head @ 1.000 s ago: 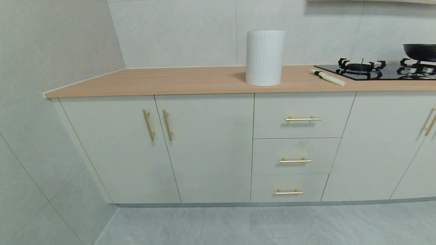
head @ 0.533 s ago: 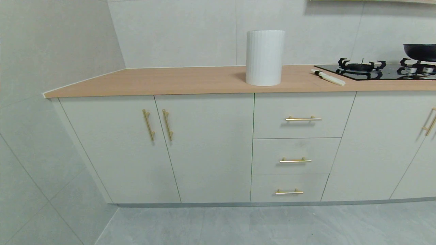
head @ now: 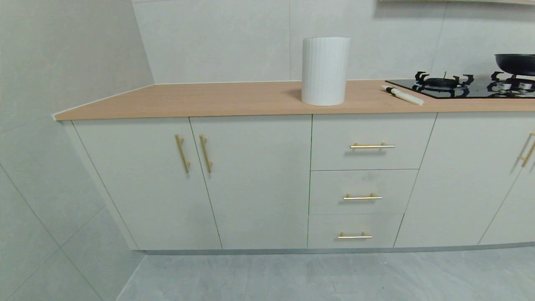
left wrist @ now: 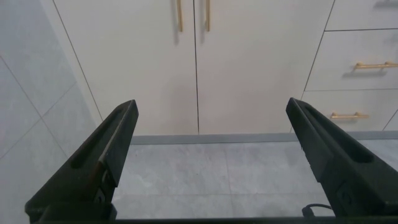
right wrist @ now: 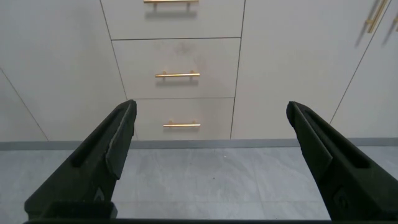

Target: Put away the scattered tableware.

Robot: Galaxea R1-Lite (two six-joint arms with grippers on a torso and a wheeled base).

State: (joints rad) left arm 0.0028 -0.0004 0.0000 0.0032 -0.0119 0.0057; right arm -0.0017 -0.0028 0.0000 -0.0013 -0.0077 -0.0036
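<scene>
Head view: cream-handled utensil (head: 402, 95) lies on the worktop (head: 209, 100), between the white ribbed holder (head: 325, 71) and the hob (head: 472, 91), just beside the hob. Left wrist view: left pincer (left wrist: 211, 109) wide apart, low above the floor, facing cupboard doors (left wrist: 249, 62). Right wrist view: right pincer (right wrist: 211, 107) wide apart, facing the drawers (right wrist: 177, 59).

A container (head: 325, 71) stands on the tabletop (head: 209, 100), above the left edge of three stacked drawers (head: 363, 179). To its right a utensil (head: 402, 95) lies just beside the near left corner of the hob (head: 464, 88), where a pan (head: 516, 63) sits on the far-right burner. Beneath the tabletop, double doors (head: 194, 179) stand left of the drawers and another cabinet door (head: 455, 179) right of them. Low over the floor (head: 334, 276), the left gripper (left wrist: 211, 109) faces the double doors and the right gripper (right wrist: 210, 107) faces the drawers.
</scene>
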